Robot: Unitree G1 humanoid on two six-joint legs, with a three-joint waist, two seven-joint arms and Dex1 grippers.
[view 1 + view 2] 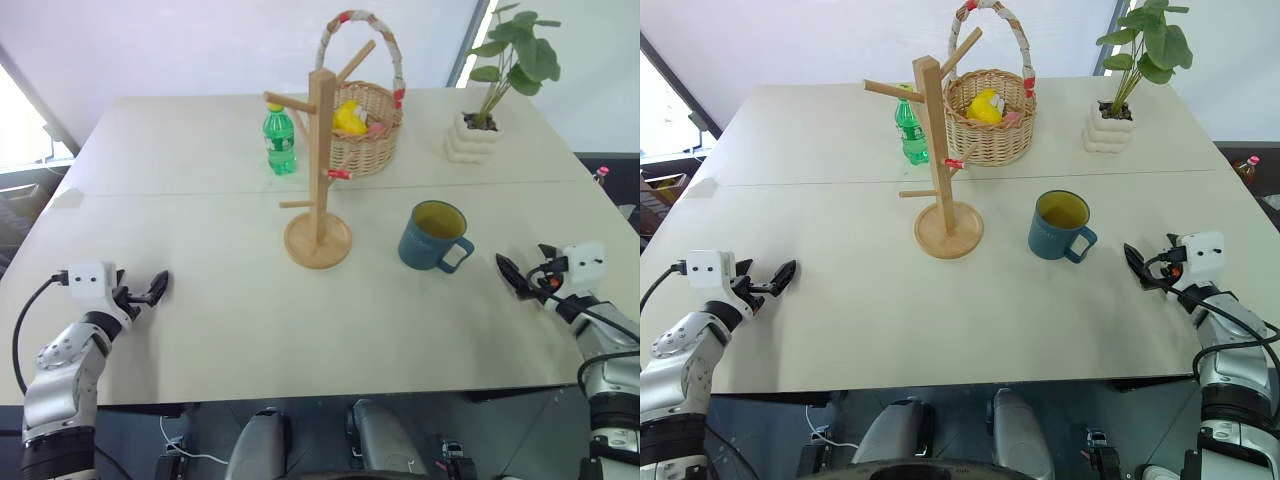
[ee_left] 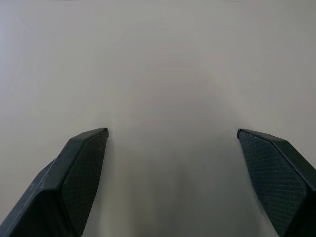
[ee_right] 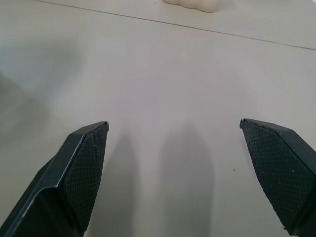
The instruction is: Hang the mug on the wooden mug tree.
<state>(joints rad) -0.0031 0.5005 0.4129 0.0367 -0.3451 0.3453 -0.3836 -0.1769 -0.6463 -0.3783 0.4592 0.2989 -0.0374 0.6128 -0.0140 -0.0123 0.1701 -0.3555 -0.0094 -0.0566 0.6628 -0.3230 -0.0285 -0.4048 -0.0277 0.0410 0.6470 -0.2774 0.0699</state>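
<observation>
Two grippers idle, both spread wide and empty.
mug (image 1: pixel 434 236) upright on table (image 1: pixel 200 300), just right of wooden mug tree (image 1: pixel 319 170); handle points toward right gripper (image 1: pixel 512 275), which is nearer. left gripper (image 1: pixel 152 289) well apart.

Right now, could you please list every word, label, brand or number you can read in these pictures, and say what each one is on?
No text can be read.
Green bottle: it carries a label band, too small and blurred to read.
Mug, wooden mug tree, wicker basket and white plant pot: no print visible.
</observation>
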